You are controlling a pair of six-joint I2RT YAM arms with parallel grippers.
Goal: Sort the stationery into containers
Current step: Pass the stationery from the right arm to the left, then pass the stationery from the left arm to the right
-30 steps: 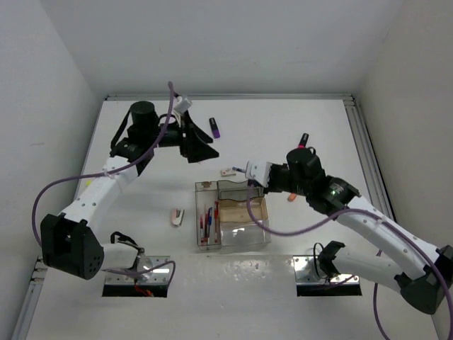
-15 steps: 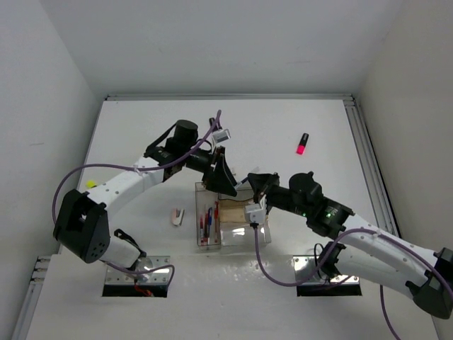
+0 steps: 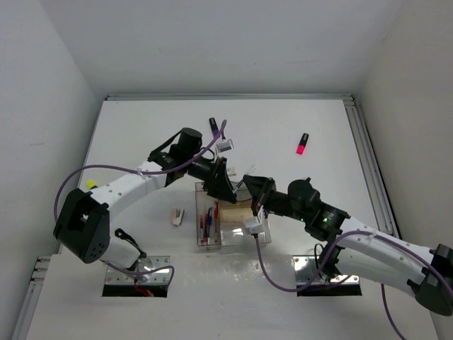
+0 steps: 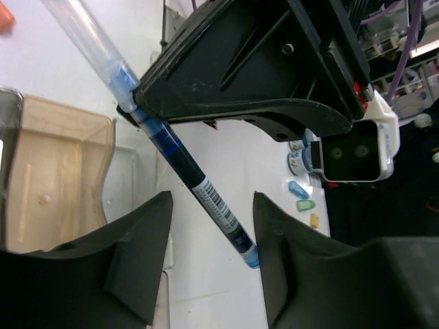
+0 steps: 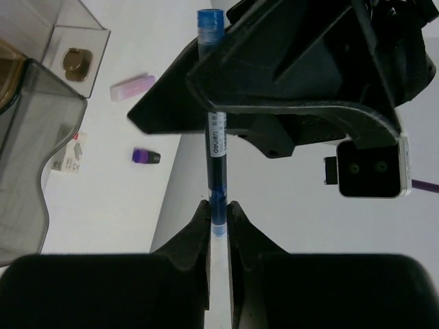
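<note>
The right gripper (image 5: 217, 205) is clenched on a blue pen (image 5: 215, 130). Its two fingers pinch the barrel at the blue grip section, so the pen lies across its fingertips, capped end away from the left gripper. The left gripper (image 4: 211, 205) faces it head-on. Its fingers (image 4: 140, 253) stand apart on either side of the labelled half of the pen, with a gap showing on each side (the left wrist view shows no contact), so it is closing on the pen but not yet gripping.

From the top camera the two grippers meet tip to tip in the air, above the far end of the containers (image 3: 239, 235), which stand clustered near the middle of the white table (image 3: 141, 134). The pen itself is hard to make out there.

Within the cluster, the long narrow tray (image 3: 202, 241) on the left holds red and blue pens (image 3: 208, 219). An amber tray (image 4: 48, 171) stands just beside it.

Other stationery lies loose:
- A pink highlighter (image 3: 302, 144) is well apart, toward the right rear.
- A purple highlighter (image 3: 212, 127) is behind the left arm.
- A pale stapler (image 3: 178, 216) is just left of the trays.
- A small yellow item (image 3: 90, 183) is near the left wall.
</note>
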